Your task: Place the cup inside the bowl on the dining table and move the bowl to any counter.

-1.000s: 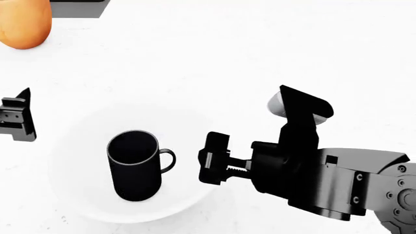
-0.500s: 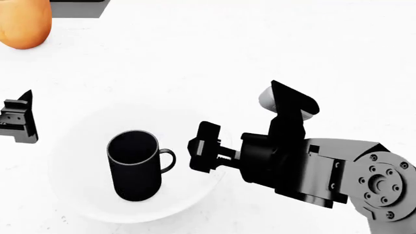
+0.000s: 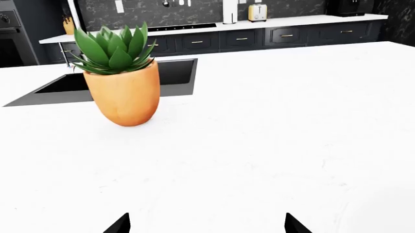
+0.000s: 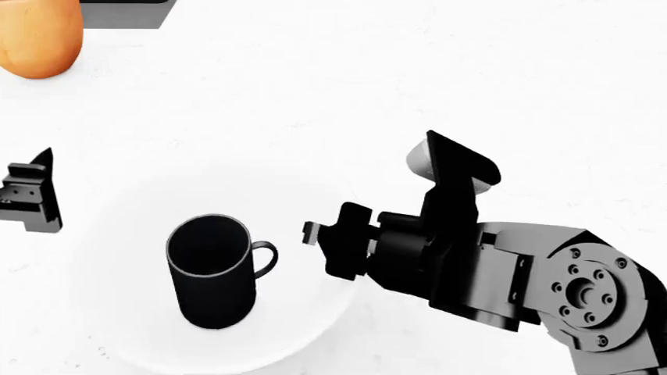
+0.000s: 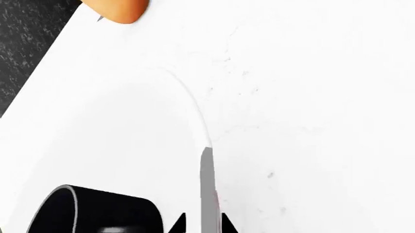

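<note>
The black cup point(image 4: 212, 272) stands upright inside the white bowl point(image 4: 115, 234) on the white dining table point(image 4: 417, 78), its handle pointing right. My right gripper point(image 4: 325, 238) is at the bowl's right rim and is shut on it. In the right wrist view the thin rim edge runs between the two fingertips of the right gripper point(image 5: 202, 224), with the bowl point(image 5: 116, 136) and the cup point(image 5: 97, 213) to one side. My left gripper point(image 4: 26, 199) hovers left of the bowl, apart from it. The left gripper point(image 3: 207, 225) is open, with only bare table between its tips.
An orange pot with a green plant point(image 3: 123, 92) stands at the far left, also seen as the orange pot point(image 4: 40, 35). A dark sink point(image 3: 168, 73) lies behind it. A white counter point(image 3: 311, 20) with dark cabinets runs along the black marbled wall farther back.
My right gripper moved left onto the bowl's right rim and closed on it. The bowl and cup shifted slightly toward me. The left gripper barely moved.
</note>
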You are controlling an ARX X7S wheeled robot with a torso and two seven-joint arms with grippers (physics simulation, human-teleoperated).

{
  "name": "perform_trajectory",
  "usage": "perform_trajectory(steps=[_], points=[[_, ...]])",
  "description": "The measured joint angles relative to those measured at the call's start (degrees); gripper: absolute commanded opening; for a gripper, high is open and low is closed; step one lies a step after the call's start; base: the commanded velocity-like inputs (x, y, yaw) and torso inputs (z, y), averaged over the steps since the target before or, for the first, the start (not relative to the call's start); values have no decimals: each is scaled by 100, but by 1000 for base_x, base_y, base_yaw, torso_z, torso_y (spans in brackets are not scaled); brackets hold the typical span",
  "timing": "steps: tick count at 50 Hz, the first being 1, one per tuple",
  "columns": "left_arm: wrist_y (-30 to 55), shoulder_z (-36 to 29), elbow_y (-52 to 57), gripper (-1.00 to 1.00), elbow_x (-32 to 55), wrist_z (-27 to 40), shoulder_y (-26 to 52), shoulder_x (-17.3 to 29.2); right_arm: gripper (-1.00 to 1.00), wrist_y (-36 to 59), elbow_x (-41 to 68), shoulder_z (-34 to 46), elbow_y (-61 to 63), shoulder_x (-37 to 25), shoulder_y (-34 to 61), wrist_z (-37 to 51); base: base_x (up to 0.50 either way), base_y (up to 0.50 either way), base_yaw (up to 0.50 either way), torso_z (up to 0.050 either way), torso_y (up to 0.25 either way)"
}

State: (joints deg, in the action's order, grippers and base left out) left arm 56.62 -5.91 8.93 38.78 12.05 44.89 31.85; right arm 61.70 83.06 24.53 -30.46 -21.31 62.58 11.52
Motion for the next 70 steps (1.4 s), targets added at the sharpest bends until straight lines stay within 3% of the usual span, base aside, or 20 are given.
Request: perform_trajectory(steps=[23, 45, 58, 70], points=[[-54, -45, -47, 100, -6, -20, -6, 17, -100, -489, 147, -402, 75, -54, -149, 255, 0, 0, 0, 0, 0], [-168, -135, -116, 100, -68, 26, -62, -68, -100, -932, 363, -1003, 979, -615, -475, 498, -2, 0, 0, 0, 0], [-223, -150, -169, 100, -75, 15, -83, -73, -100, -843, 508, -1124, 1220, -876, -490, 828, -475, -12, 0, 0, 1], [-235, -153, -180, 100, -70, 13, -93, -55, -100, -865, 630, -1188, 1369, -983, -560, 935, -313, -465, 0, 0, 0]])
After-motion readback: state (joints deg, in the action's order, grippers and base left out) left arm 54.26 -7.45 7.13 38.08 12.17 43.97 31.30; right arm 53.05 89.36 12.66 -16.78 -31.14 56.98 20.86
